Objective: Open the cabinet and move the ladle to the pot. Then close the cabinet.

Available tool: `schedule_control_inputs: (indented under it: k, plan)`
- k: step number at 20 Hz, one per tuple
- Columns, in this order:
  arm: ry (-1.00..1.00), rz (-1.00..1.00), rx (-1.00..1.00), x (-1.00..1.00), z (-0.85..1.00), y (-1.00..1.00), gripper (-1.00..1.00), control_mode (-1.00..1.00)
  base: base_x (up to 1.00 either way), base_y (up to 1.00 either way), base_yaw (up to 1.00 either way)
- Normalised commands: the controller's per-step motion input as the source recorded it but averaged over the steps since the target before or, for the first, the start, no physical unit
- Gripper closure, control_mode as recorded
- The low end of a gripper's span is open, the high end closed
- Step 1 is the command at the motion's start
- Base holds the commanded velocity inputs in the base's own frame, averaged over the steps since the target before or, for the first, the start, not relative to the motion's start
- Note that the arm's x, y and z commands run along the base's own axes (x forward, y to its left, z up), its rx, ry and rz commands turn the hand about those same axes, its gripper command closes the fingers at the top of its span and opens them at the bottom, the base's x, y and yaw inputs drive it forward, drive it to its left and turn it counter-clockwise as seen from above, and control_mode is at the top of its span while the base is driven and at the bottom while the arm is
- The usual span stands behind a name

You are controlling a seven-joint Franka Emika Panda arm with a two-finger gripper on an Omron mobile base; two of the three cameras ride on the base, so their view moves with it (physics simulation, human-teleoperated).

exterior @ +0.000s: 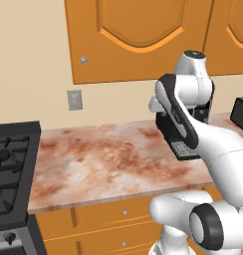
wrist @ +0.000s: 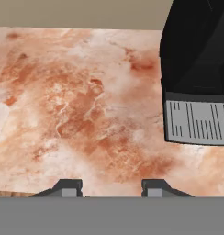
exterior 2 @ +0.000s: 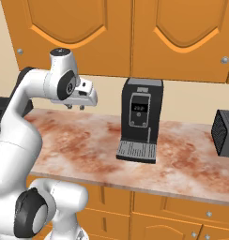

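Left base view: the cabinet [exterior: 138,40] hangs shut above the marble surface [exterior: 108,164], its round knob [exterior: 83,60] at the lower left corner of the door; the white arm rises at right and hides most of the black coffee machine [exterior: 181,144]; a stove [exterior: 11,169] borders the surface at left. Right base view: the hand [exterior 2: 75,107] hovers well above the surface, pointing down, with the coffee machine standing apart to its right and a dark appliance [exterior 2: 224,131] at the far right edge. Hand view: the two fingertips [wrist: 68,187] stand partly apart over bare marble with nothing between them, the coffee machine's drip tray [wrist: 196,121] off to one side. Ladle and pot are not visible; the ladle is presumably behind the closed door. Likely risks: the small knob may slip from the fingers, and the swinging door could strike the raised elbow. Open room lies over the surface's left half, toward the knob.
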Motion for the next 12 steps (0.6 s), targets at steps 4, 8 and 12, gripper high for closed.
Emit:
schedule_control_inputs:
  k: [4,8,12]
  plan:
    - [-0.05,0.0,0.0,0.0,-0.05,0.07,-1.0,-1.0,0.0,0.0,0.0]
    - [-0.13,-0.03,0.0,0.0,0.0,0.23,-1.0,-1.0,0.0,0.0,0.0]
    - [-0.2,0.0,0.0,0.0,0.0,0.34,-1.0,-1.0,0.0,0.0,0.0]
